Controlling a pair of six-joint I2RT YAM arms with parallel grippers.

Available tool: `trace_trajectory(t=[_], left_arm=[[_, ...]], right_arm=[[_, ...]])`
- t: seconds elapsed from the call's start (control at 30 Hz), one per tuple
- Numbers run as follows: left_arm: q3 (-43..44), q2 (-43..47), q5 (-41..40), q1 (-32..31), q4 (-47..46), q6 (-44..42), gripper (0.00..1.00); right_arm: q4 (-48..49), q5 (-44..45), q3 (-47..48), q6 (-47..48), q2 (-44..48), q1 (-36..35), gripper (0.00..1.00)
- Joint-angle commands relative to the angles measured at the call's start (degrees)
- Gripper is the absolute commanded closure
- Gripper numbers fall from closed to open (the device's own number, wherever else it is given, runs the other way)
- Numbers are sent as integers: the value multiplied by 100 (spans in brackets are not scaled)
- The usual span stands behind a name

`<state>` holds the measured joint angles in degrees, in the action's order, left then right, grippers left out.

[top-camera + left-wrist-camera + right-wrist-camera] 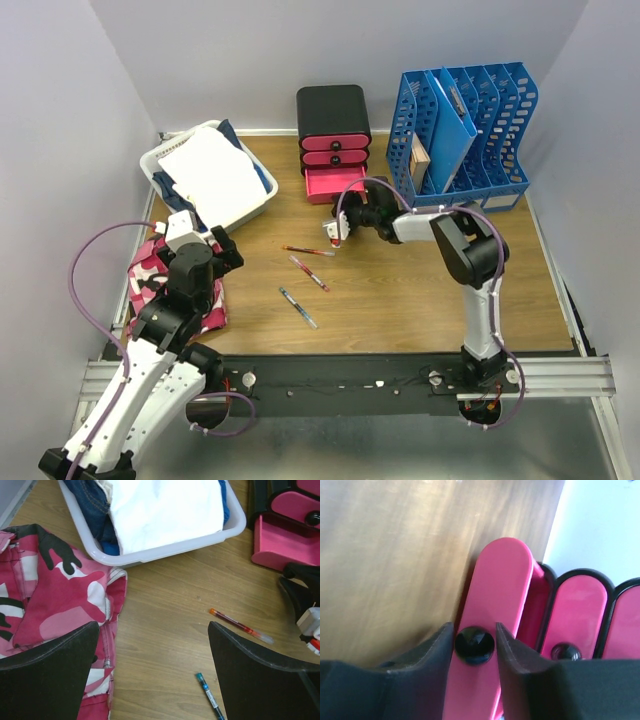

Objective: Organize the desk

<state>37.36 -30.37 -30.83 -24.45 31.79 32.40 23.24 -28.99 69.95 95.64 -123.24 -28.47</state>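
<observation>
Round glossy black knob [474, 645] on smooth pink plastic drawer [497, 585] is between right gripper [475, 632] fingers. The left gripper [152, 627] is spread wide. Brown wood-grain desk [165, 605] lies beneath both.

Illumination is bright, even and diffuse, coming from overhead; the desk [400, 290] carries only faint, soft-edged shadows. In the right wrist view a broad pale sheen washes out the wood grain, which is also blurred; the wall [600, 520] is overexposed, and the black knob [474, 645] shows small highlights. In the left wrist view the white cloth [165, 510] is nearly blown out.
</observation>
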Motion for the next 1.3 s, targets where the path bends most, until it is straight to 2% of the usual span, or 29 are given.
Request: trace_trajectory(t=[0.0, 0.03, 0.1, 0.13, 0.17, 0.27, 0.3, 0.37, 0.4, 0.5, 0.53, 0.7, 0.73, 0.8, 0.83, 0.93, 1.0, 1.2, 1.27], left_arm=[[-18, -144, 584, 28, -593, 29, 1], [-71, -171, 726, 36, -682, 38, 1], [-106, -294, 1050, 36, -858, 221, 1], [-150, -346, 1131, 36, -885, 310, 1], [-177, -425, 1227, 36, -920, 406, 1], [-370, -540, 1667, 36, -1139, 845, 1], [-431, -566, 1772, 36, -1244, 960, 1], [-590, -663, 2045, 45, -1289, 1504, 1], [-651, -689, 2159, 45, -1316, 1680, 1], [-853, -804, 2607, 45, -1360, 2269, 1], [-932, -804, 2678, 37, -1351, 2357, 1], [-1021, -760, 2802, 54, -1010, 2735, 2], [-1038, -742, 2767, 54, -904, 2806, 3], [-1073, -716, 2627, 54, -623, 3103, 4], [-1117, -725, 2600, 54, -534, 3219, 5], [-1196, -839, 2564, 54, -262, 3587, 9], [-1214, -979, 2573, 54, -209, 3703, 10], [-1223, -1269, 2573, 45, -156, 4002, 22], [-1231, -1374, 2590, 45, -121, 4081, 25]], right_arm=[[-660, 25, -439, -607, 686, -1, 41], [-785, -1, -413, -755, 818, -1, 30], [-1249, -124, -386, -1309, 1231, -36, 18], [-1409, -133, -360, -1554, 1363, -53, 7], [-1671, -307, -220, -1992, 1599, -54, 1], [-3120, -859, 314, -2748, 1829, -62, 0], [-4099, -1045, 526, -2917, 1804, -71, 0], [-5053, -1667, 1070, -3486, 1620, -80, 0], [-5850, -1828, 1604, -3769, 1349, -106, 0], [-7022, -1892, 2536, -4718, 847, -359, 1], [-7166, -1760, 2689, -4912, 611, -448, 7], [-6353, -636, 2568, -5968, 582, -957, 10], [-6254, -442, 2532, -6047, 573, -1028, 17], [-6087, -20, 2558, -6249, 433, -1169, 23], [-6095, 68, 2611, -6276, 363, -1205, 32], [-5981, 429, 2716, -6338, 108, -1310, 41], [-5623, 787, 2603, -6417, 37, -1345, 42], [-5393, 1290, 2533, -6276, -174, -1372, 43], [-5383, 1291, 2488, -6233, -209, -1372, 50]])
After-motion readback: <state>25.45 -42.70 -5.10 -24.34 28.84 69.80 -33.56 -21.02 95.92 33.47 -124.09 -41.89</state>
